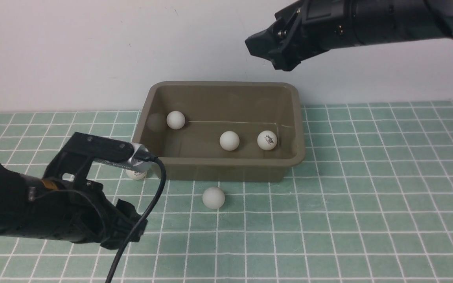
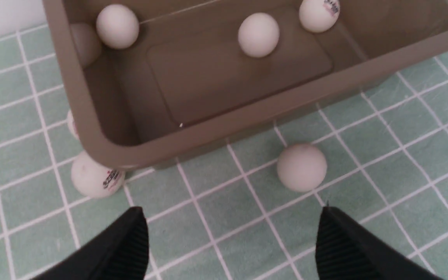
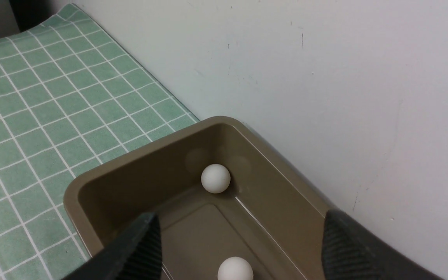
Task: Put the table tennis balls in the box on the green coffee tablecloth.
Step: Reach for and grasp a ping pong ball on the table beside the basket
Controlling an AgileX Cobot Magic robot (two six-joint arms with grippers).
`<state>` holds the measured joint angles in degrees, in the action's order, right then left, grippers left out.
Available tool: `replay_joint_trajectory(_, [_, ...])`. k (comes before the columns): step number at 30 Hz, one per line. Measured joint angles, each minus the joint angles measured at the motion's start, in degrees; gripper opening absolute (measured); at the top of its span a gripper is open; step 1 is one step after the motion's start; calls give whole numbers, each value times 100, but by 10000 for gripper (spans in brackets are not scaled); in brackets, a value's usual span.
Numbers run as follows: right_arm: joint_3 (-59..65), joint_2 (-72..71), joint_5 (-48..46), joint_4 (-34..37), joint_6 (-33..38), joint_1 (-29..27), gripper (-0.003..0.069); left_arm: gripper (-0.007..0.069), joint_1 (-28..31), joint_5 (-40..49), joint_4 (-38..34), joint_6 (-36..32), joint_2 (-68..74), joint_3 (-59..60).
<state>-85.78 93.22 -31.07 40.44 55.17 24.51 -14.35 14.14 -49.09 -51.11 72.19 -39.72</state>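
The olive-brown box (image 1: 226,169) stands on the green coffee tablecloth (image 1: 368,196) with three table tennis balls inside (image 1: 175,120) (image 1: 229,140) (image 1: 267,140). One white ball (image 1: 213,197) lies on the cloth just in front of the box. Another ball (image 1: 136,174) lies by the box's near left corner, partly hidden behind my left wrist. My left gripper (image 2: 233,233) is well above the cloth, open and empty, a little short of the front ball (image 2: 301,168). My right gripper (image 3: 239,241) hangs open and empty high above the box's back.
A white wall (image 1: 92,47) rises right behind the box. The left arm's cable (image 1: 148,208) trails over the cloth at the front left. A further ball (image 2: 71,123) peeks out beside the box's left wall, under its rim.
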Motion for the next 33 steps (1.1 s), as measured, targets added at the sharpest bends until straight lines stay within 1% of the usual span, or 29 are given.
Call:
replay_joint_trajectory(2, [0,0,0,0,0,0,503,524,-83,-157,-899,-1075,0,0])
replay_joint_trajectory(3, [0,0,0,0,0,0,503,524,-124,-256,-1211,-1447,0,0])
replay_joint_trajectory(6, [0,0,0,0,0,0,503,524,-199,-406,-2514,-2723,0,20])
replay_joint_trajectory(8, [0,0,0,0,0,0,503,524,-211,-449,-3255,-3175,0,124])
replay_joint_trajectory(11, [0,0,0,0,0,0,503,524,-208,-521,-4063,-3478,0,380])
replay_joint_trajectory(14, [0,0,12,0,0,0,503,524,-208,-410,-4349,-3523,0,576])
replay_joint_trajectory(20, [0,0,24,0,6,0,501,524,-212,643,-4603,-3547,0,571])
replay_joint_trajectory(23, [0,0,24,0,10,0,501,524,-219,950,-4673,-3718,0,510])
replay_joint_trajectory(28, [0,0,24,0,10,0,501,524,-221,992,-4814,-4271,65,504])
replay_joint_trajectory(29, [0,0,24,0,10,0,501,524,-221,992,-4826,-4473,157,492])
replay_joint_trajectory(33, [0,0,24,0,10,0,501,524,-225,942,-4836,-4796,472,416])
